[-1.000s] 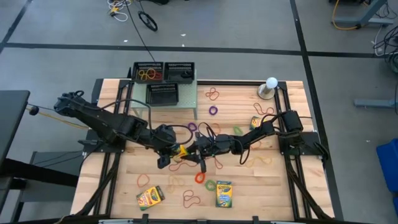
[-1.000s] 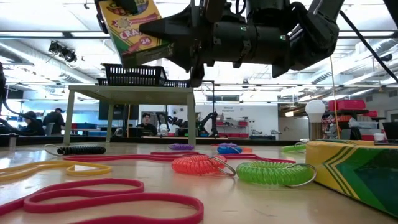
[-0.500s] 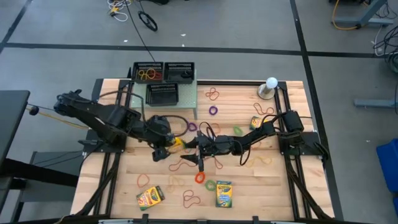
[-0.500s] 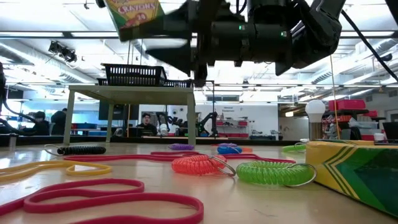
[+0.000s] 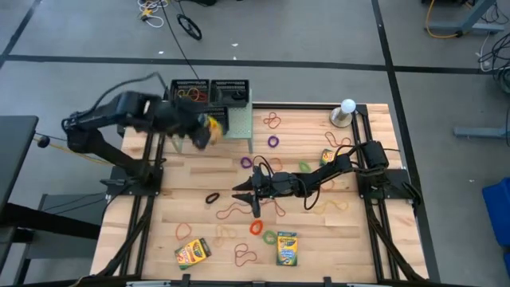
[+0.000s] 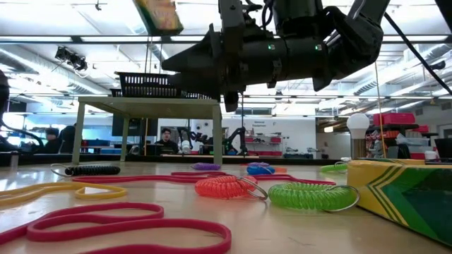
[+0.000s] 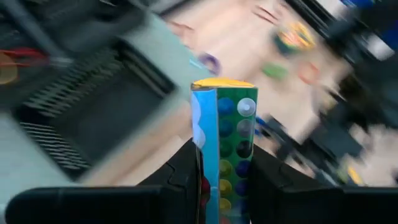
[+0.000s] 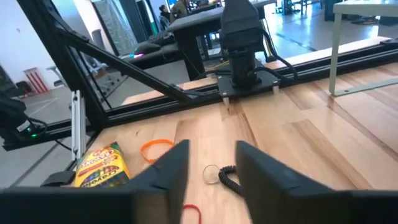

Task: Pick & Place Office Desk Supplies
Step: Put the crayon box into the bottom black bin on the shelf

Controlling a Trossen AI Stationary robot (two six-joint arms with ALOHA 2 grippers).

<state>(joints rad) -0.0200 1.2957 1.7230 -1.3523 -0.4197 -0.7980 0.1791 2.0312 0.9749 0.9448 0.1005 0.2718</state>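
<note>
A yellow-and-green crayon box (image 7: 225,134) is up in the air, with my left gripper (image 7: 224,183) shut on it. In the high view the box (image 5: 212,126) hangs over the middle of the near edge of the pale green shelf (image 5: 239,127), beside the front black mesh tray (image 5: 209,119). Two more trays (image 5: 190,92) (image 5: 230,92) stand behind on the shelf. My right gripper (image 5: 249,191) stays low over the middle of the table, pointing toward the left edge, open with nothing between its fingers (image 8: 171,168). My left gripper pinches the crayon box's near end (image 7: 225,177) between its two fingers, one on each broad face. The fingers slant down and lie along the box, which sticks out beyond them with a narrow side toward the wrist camera. The box is lifted clear of table and shelf.
Rubber bands (image 5: 272,121) and coil loops (image 5: 256,228) lie scattered over the wood. Other crayon boxes lie at the near edge (image 5: 192,252) (image 5: 286,248) and right (image 5: 329,156). A black coil (image 5: 212,197) lies left of centre. A white ball on a stand (image 5: 347,106) sits at the far right.
My left gripper has risen from the table's middle and swung toward the far left, up to the shelf, turning as it went. The crayon box has gone with it, lifted well clear of the table. My right gripper has kept its place.
</note>
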